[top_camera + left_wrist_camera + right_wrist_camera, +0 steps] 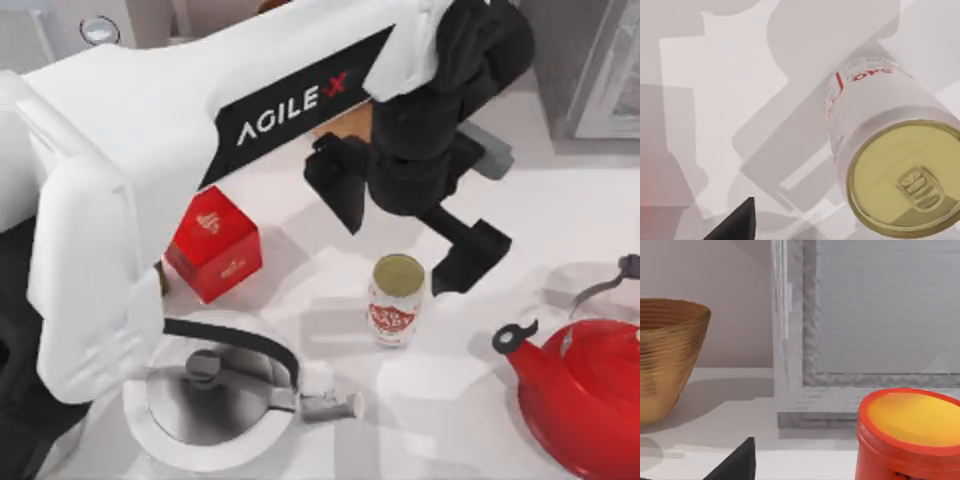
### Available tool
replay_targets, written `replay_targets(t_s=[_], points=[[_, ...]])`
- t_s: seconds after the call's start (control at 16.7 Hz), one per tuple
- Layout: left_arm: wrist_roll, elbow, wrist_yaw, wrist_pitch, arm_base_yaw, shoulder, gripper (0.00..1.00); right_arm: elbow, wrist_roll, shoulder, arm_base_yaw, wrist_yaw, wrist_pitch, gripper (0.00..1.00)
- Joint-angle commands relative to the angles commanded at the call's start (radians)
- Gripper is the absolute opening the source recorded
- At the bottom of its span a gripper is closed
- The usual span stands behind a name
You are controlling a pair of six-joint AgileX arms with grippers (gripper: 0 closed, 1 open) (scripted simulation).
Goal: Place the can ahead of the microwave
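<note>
Pale table (pixel 330 440), cluttered. Near centre, upright and free: can (pixel 396 300), likely light, rigid, smooth-walled; best pinched across mid-body. Just above, toward 12 o'clock: left gripper (pixel 410 235), jaws spread wide, empty, tilted down over it. At 9 o'clock: red box (pixel 214 243). At 4 o'clock: kettle (pixel 585 385).

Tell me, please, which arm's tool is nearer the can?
Left. The left tool hovers just above the upright can, open. The right tool is elsewhere, facing a wooden bowl and a red tub.
</note>
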Motion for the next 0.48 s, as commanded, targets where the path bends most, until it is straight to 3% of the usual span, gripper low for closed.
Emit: replay_targets(t_s=[0.48], points=[[0.001, 0.000, 0.000, 0.007, -0.003, 0.021, 1.00, 0.000, 0.000, 0.000, 0.000, 0.000, 0.000, 1.00]])
